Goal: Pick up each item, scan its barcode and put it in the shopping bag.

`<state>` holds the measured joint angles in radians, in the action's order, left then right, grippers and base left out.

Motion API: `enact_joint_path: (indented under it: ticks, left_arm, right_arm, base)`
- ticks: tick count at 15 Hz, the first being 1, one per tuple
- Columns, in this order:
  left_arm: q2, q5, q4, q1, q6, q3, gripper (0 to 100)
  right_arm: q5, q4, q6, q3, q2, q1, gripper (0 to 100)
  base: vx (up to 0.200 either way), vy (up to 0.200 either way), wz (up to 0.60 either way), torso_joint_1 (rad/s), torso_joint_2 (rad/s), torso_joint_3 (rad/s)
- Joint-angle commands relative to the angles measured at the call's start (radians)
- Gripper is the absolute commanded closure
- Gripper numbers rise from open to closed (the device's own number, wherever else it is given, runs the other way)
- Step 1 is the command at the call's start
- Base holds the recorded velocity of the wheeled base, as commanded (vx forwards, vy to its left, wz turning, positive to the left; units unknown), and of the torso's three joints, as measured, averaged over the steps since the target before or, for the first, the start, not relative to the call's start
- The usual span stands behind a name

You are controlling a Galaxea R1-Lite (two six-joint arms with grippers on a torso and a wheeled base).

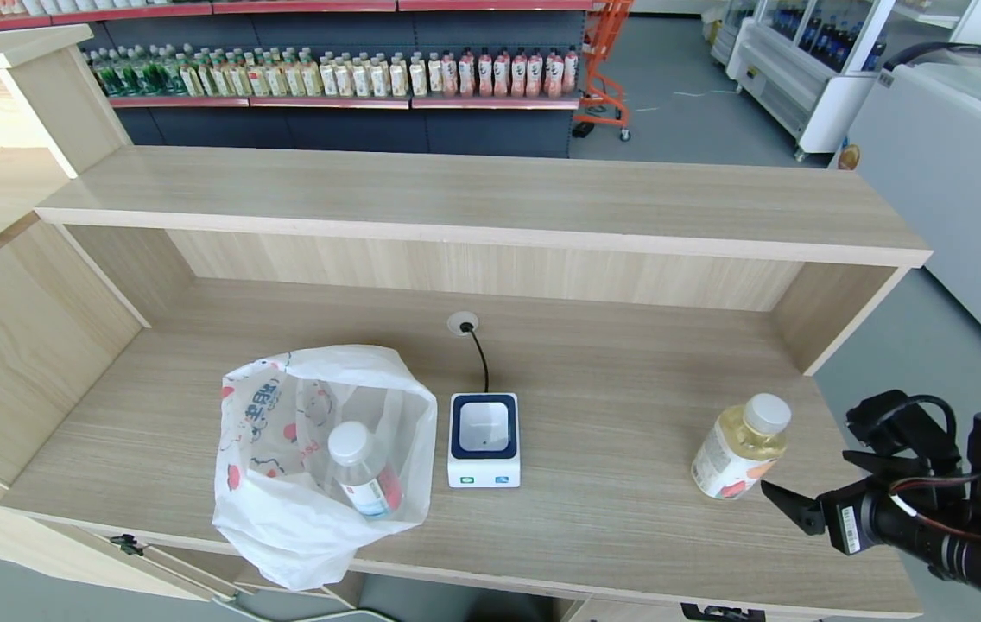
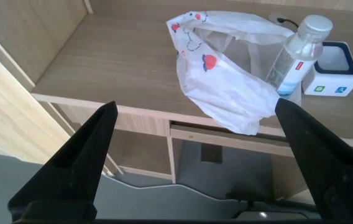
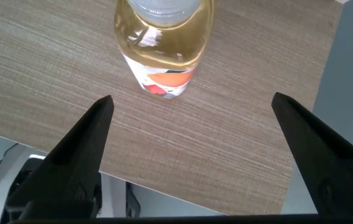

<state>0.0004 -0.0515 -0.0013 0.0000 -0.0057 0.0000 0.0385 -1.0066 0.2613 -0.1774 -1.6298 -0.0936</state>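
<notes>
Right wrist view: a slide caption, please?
Open right gripper facing an upright yellow-drink bottle on the wooden counter.

The bag [image 1: 283, 518] is white, half see-through, with red and blue prints. The bottle [image 1: 361, 479] in it is clear, white-capped, red-and-blue labelled. The scanner [image 1: 484, 471] is white, framed dark blue. The right bottle [image 1: 739, 449] is pale yellow, white-capped, its label white and orange. The counter [image 1: 611, 389] is pale wood grain.

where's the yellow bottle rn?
Head view: the yellow bottle stands on the counter at the right, right of the scanner, just ahead of the open right gripper.
</notes>
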Motion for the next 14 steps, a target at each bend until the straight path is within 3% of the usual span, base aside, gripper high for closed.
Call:
enact_joint_path:
  ticks: [1, 11, 14]
  left_arm:
    - [0.000, -0.001, 0.000, 0.000, 0.000, 0.000, 0]
    - [0.000, -0.001, 0.000, 0.000, 0.000, 0.000, 0]
    - [0.000, -0.001, 0.000, 0.000, 0.000, 0.000, 0]
  right_arm:
    - [0.001, -0.023, 0.010, 0.001, -0.050, -0.014, 0]
    - [0.001, -0.333, 0.062, 0.007, -0.285, -0.060, 0]
    - [0.003, -0.481, 0.067, 0.013, -0.387, -0.066, 0]
  base:
    - [0.000, 0.000, 0.00, 0.000, 0.00, 0.000]
    - [0.000, 0.000, 0.00, 0.000, 0.00, 0.000]
    - [0.000, 0.000, 0.00, 0.000, 0.00, 0.000]
